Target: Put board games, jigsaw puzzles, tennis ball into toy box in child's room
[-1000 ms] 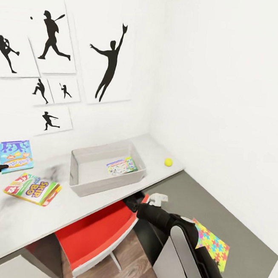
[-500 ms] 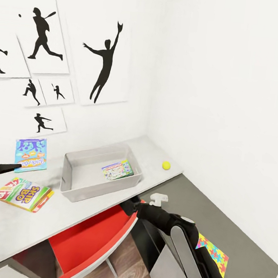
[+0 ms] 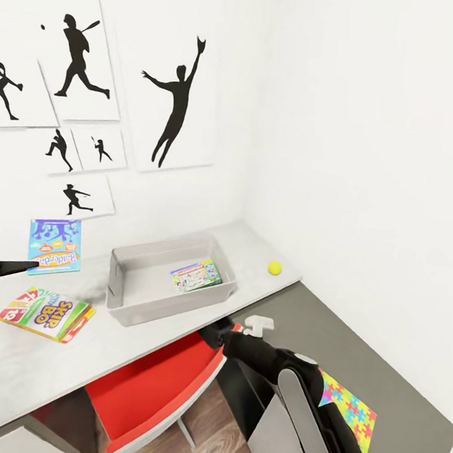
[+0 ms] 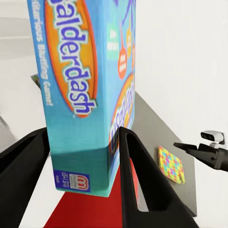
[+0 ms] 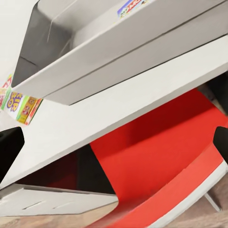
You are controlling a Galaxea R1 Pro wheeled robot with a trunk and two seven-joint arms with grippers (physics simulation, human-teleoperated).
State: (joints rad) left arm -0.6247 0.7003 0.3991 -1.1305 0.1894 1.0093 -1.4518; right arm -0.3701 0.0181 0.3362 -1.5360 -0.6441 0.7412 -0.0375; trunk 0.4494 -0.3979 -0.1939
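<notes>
- Claw on my left [image 4: 83,156]: both black fingers [image 4: 135,175] are pressed against the sides of the blue Balderdash board game [image 4: 88,90], which I hold standing on edge between them. In the head view this claw [image 3: 31,264] sits at the left edge, with the blue box [image 3: 55,245] upright above the white surface [image 3: 45,361].
- Claw on my right [image 5: 116,145]: its dark fingertips show at opposite edges of the wrist view, spread wide with nothing between them. It hangs below the front edge of the surface, over the red chair [image 5: 156,161].
- SKIP BO game [image 3: 45,312] lies flat on the surface, near my left claw and left of the toy box [image 3: 138,301].
- Toy box rests in the middle of the surface; one small colourful box [image 3: 197,275] already lies inside it.
- Tennis ball [image 3: 274,267] sits on the surface to the right of the toy box, well apart from it, near the corner wall.
- Jigsaw puzzle [image 3: 350,412] lies flat on the dark grey top at the right, partly hidden by my right arm.
</notes>
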